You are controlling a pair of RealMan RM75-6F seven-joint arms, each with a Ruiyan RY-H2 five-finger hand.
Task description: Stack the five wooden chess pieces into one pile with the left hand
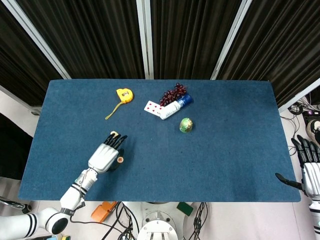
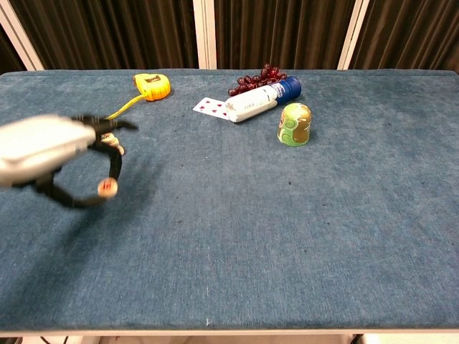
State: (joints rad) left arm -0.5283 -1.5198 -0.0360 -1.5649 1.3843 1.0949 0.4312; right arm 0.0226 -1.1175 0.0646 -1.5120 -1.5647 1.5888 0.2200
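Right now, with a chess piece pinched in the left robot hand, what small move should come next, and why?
Probably carry the chess piece a little farther toward the stack of pieces. The left robot hand holds it lifted off the table, short of the stack, whose top looks partly hidden by the fingers.

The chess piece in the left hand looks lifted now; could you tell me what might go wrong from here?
1. The chess piece hangs from a pinch at the fingertips of the left hand, so it might slip out.
2. The small stack of pieces sits right behind the fingers; the hand could knock it over while setting the piece down.
3. The stack is partly hidden, so placement may be off-centre.
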